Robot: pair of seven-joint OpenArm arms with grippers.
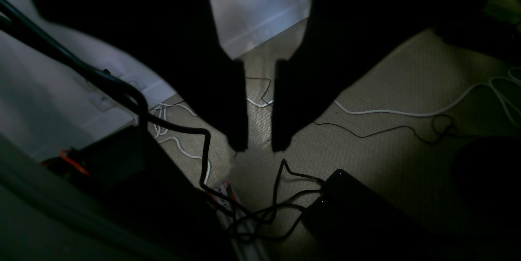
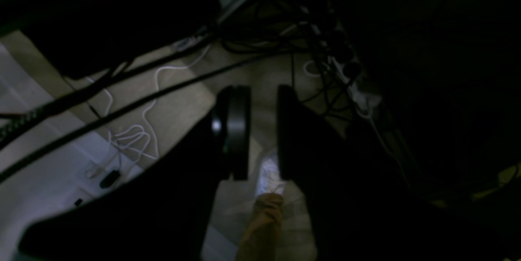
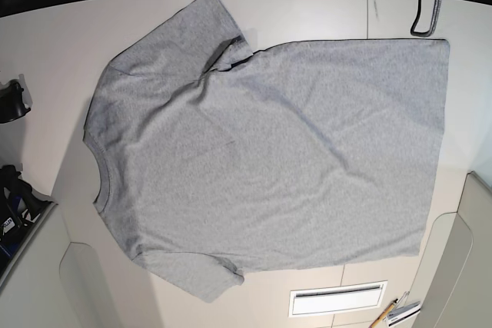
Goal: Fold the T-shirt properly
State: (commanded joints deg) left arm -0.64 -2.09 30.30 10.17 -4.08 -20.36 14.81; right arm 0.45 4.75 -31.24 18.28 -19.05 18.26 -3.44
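T-shirt (image 3: 269, 159) flat on table (image 3: 46, 44); pencil (image 3: 382, 316) nearby.

One T-shirt (image 3: 269, 159) — apparently one table (image 3: 46, 51).

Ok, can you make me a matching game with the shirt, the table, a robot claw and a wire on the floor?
Things:
1. T-shirt
2. left gripper
3. white cable
4. table

Clues:
A. open and empty
B. trailing across the carpet
C. grey, spread out flat
D. underneath the shirt

Pairs: 1-C, 2-A, 3-B, 4-D
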